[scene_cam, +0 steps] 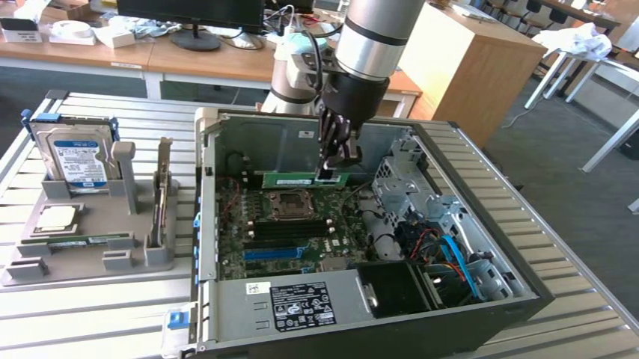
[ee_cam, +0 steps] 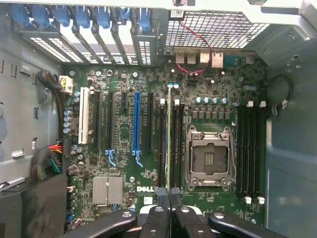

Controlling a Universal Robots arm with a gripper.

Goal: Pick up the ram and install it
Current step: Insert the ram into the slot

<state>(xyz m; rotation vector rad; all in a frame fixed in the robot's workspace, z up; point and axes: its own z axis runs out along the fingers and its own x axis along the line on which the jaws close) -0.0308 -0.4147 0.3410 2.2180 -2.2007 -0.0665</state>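
Gripper (scene_cam: 328, 170) on the UR arm (scene_cam: 375, 37) reaches down into an open PC case (scene_cam: 479, 247). Its fingers (ee_cam: 154, 220) are pinched tight on the ram (scene_cam: 289, 179), which hangs level over the board (scene_cam: 289, 239) near the case's far wall.

In the wrist view the ram (ee_cam: 170, 139) shows edge-on as a thin green line along the black DIMM slots (ee_cam: 177, 148), just beside the open CPU socket (ee_cam: 209, 158). Chips and label can't be seen from that angle, and it can't be told whether the lower edge touches a slot. The finger bases are cut off at the frame edge.

A white DELL logo (ee_cam: 143, 189) reads on the board; other board print is too small to read. In the exterior view a pale label on the ram and the white sticker (scene_cam: 299, 305) on the PSU are illegible.

The case lies on a slatted metal table (scene_cam: 90, 314). At the exterior view's left, a grey tray (scene_cam: 90, 262) holds an upright hard drive (scene_cam: 78, 161) w/ blue-white label and a square silver chip (scene_cam: 55, 217). Behind: wood desks, a monitor base (scene_cam: 194, 37), a wood cabinet (scene_cam: 469, 67), grey floor.
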